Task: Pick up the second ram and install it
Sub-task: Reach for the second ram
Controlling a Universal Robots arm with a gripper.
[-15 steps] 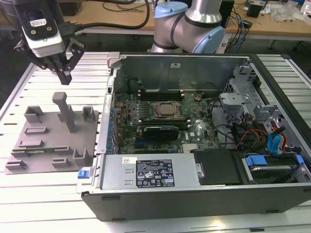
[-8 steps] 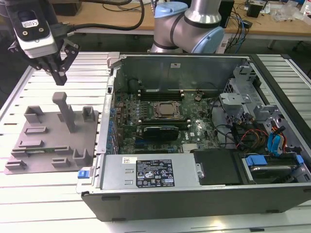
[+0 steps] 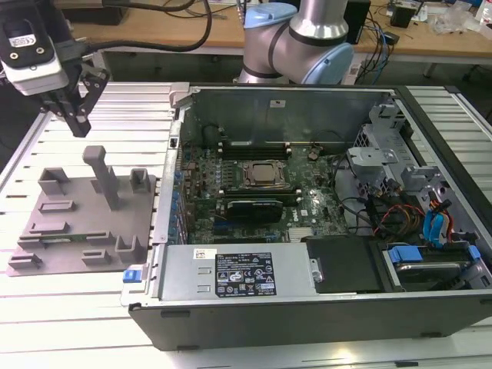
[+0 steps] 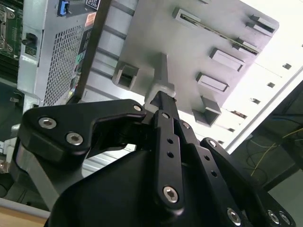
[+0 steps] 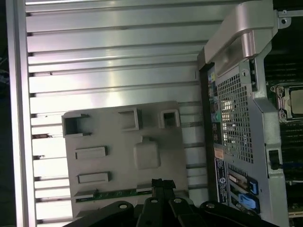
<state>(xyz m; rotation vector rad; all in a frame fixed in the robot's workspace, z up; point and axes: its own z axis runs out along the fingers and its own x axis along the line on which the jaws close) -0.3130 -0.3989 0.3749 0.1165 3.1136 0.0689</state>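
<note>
Green strip, the second ram (image 5: 118,193): in the first wrist view you could see it sitting in a long slot near one edge of the grey holder tray (image 3: 77,200), not yet lifted.
Tray place: in the exterior view it lay on the slatted metal table (image 3: 77,323), at 9 o'clock from the open computer case (image 3: 307,315) and just beside it.
Gripper (image 3: 80,123): it hung above the tray, at about 12 o'clock from it in the exterior view, well apart from the case.
Jaws: they were drawn together, with nothing between them.
Step in hand: by my judgement you were at the approach for the pick, and the install was not begun.
Next move need: I judge that the jaws must first open, then line up across the thin edge of the strip, because the slot walls seemed to leave little room.
Count: one gripper, one tray, one tall post (image 3: 104,177) on it, one green strip that I could find, one case, and one CPU socket (image 3: 265,175) inside it.
</note>
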